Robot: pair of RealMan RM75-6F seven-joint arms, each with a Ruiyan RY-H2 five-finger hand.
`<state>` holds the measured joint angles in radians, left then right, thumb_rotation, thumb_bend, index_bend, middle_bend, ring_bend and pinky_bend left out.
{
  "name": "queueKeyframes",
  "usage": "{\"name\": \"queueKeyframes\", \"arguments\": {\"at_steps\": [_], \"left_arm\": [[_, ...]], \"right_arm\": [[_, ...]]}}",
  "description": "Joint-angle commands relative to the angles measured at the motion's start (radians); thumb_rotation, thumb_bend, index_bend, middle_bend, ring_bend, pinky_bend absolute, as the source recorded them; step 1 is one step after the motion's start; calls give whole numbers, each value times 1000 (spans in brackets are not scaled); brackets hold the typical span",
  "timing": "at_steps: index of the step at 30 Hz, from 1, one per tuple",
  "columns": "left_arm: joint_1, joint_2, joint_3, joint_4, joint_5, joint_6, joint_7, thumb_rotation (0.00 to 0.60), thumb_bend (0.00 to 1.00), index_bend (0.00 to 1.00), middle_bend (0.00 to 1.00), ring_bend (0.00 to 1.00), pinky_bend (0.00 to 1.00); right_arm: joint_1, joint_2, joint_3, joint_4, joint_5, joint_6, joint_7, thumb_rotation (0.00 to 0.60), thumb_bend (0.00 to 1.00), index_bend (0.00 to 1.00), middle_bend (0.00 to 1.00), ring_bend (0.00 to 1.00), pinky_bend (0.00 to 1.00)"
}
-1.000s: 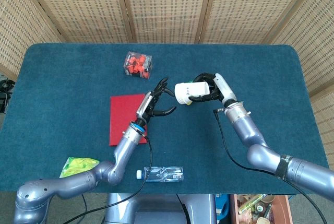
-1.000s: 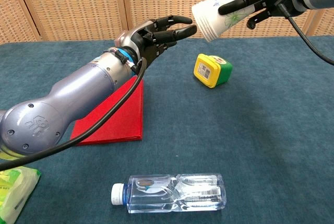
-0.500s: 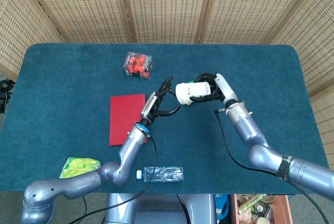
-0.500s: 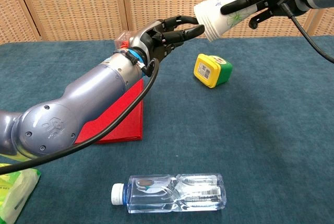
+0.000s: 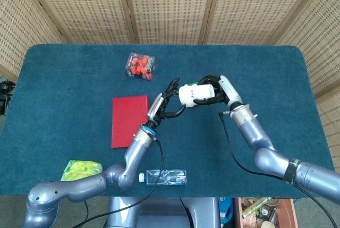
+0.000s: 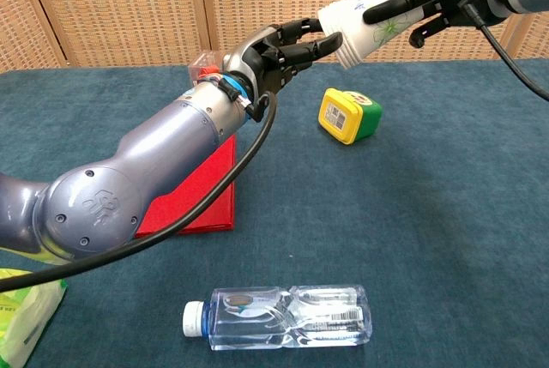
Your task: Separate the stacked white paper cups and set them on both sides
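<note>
- Above the middle of the blue carpet-textured table [image 5: 64, 79], the right hand [image 5: 212, 91] grips the stacked white paper cups [image 5: 192, 93] on their side, held in the air, with the open rim pointing toward the left hand [image 5: 169, 100].
- Compared with a second ago, the left hand has moved forward from just short of the cups; its fingertips [image 6: 330, 40] now reach the rim of the stack, and the forearm fills more of the chest view.
- Its fingers are apart and hold nothing; whether they actually press the rim I cannot tell.
- Since then the cups have barely shifted in the right hand's grip.
- On the cups' paper wall a thin green line drawing shows between the dark fingers [image 6: 390, 9]; no words can be read on it.
- A flat red rectangular mat [image 5: 128, 120] lies under the left forearm.
- A small clear box of red pieces [image 5: 140, 66] sits at the far side of the table.
- A yellow-and-green rounded container [image 6: 349, 115] lies tilted below the cups, with a barcode label whose print is too small to read.
- A clear, ribbed plastic bottle [image 6: 279, 317] with a white cap lies on its side at the near edge; its label is illegible.
- A crinkled yellow-green packet [image 5: 79, 169] lies at the near left corner.
</note>
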<state>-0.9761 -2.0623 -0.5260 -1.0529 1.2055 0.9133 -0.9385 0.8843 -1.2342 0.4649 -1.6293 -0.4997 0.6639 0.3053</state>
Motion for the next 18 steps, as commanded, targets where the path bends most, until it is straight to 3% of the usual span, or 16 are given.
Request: {"name": "queueKeyframes", "arguments": {"at_steps": [1,18], "left_arm": [[-3,-4,0,1,1,0,0,600,397,511,0,0,0],[-15,-17,-4,8,-7,-4,6,600,423,585,0,0,0]], "right_arm": [[1,1,-2,0,1,-1,1,600,115,777,616,495,739],[-19,16,-5,-17,-29,0,20,600,115,776,616,495,739]]}}
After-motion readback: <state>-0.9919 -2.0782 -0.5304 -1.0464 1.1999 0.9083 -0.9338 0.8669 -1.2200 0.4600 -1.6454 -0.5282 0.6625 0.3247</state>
